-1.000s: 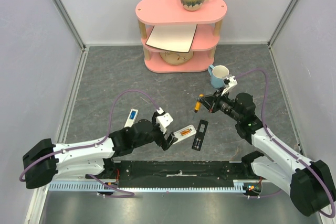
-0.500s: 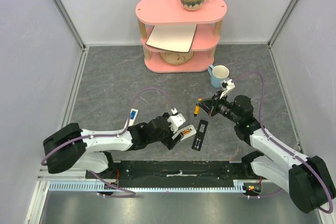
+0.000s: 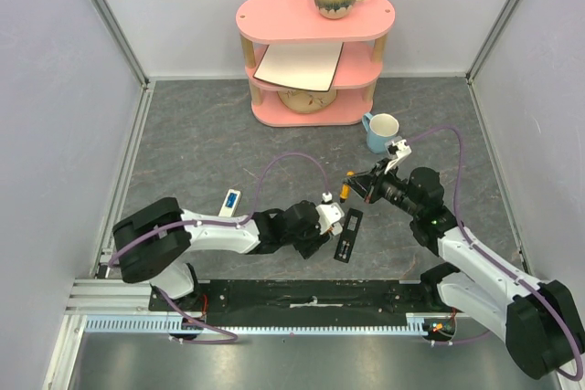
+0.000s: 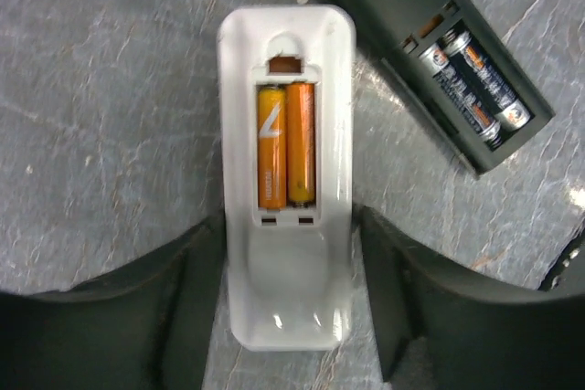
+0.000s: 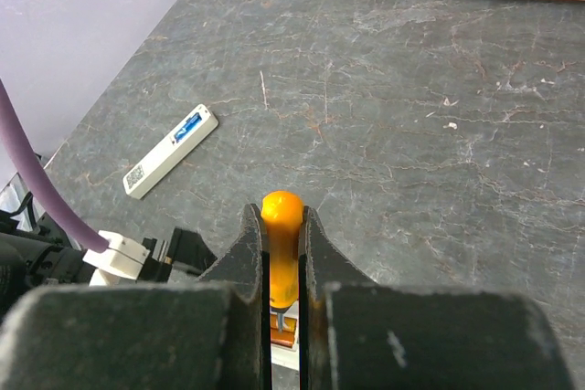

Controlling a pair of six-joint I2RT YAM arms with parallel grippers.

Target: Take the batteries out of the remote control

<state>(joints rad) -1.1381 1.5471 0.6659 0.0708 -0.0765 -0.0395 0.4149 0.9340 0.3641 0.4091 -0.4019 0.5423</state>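
Here the left jaws close around the white remote (image 4: 285, 271), its orange batteries (image 4: 287, 143) lying lengthwise ahead, while the right jaws, clenched on the screwdriver (image 5: 281, 248), hang just above them.

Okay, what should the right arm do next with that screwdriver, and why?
Probably lower the screwdriver to the white remote, at its open bay, to lever out the batteries. The left gripper is closing around that remote, both orange cells sit exposed, and the right gripper grips the screwdriver.
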